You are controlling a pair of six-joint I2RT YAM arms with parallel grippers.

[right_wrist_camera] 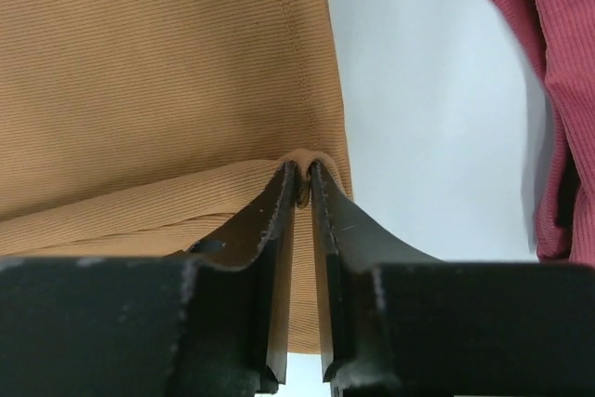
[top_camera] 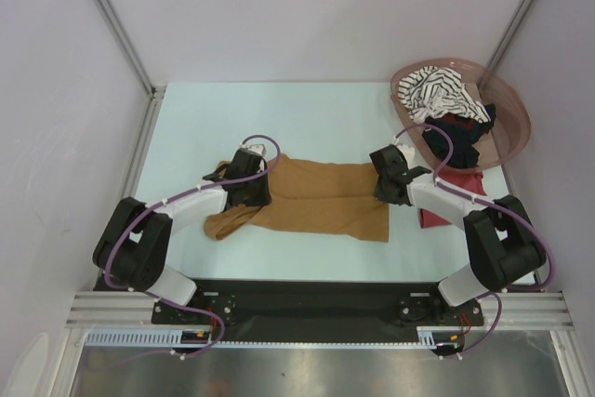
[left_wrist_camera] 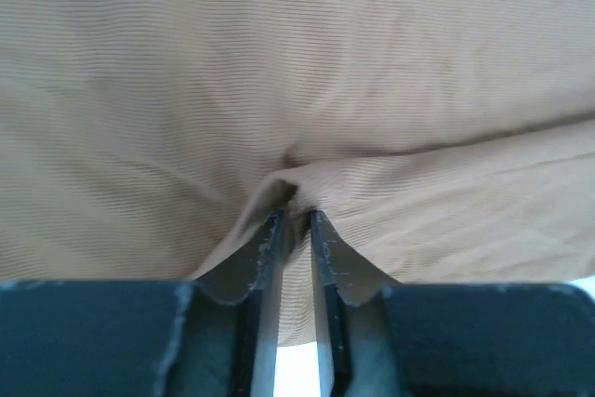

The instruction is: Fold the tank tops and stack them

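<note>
The mustard-brown tank top (top_camera: 321, 200) lies folded lengthwise across the middle of the table, its straps trailing to the left. My left gripper (top_camera: 255, 198) rests on its left part; in the left wrist view its jaws (left_wrist_camera: 296, 218) stand slightly apart around a small pucker of the cloth (left_wrist_camera: 307, 90). My right gripper (top_camera: 390, 194) is at the right hem, and its tips (right_wrist_camera: 304, 170) nearly meet on a ridge of the cloth (right_wrist_camera: 139, 72). A dark red tank top (top_camera: 444, 204) (right_wrist_camera: 558, 81) lies crumpled just to the right.
A pinkish-brown oval basket (top_camera: 514, 104) stands at the back right and holds a black-and-white striped tank top (top_camera: 437, 90) and a black one (top_camera: 465, 137). Enclosure walls close the table on the left, back and right.
</note>
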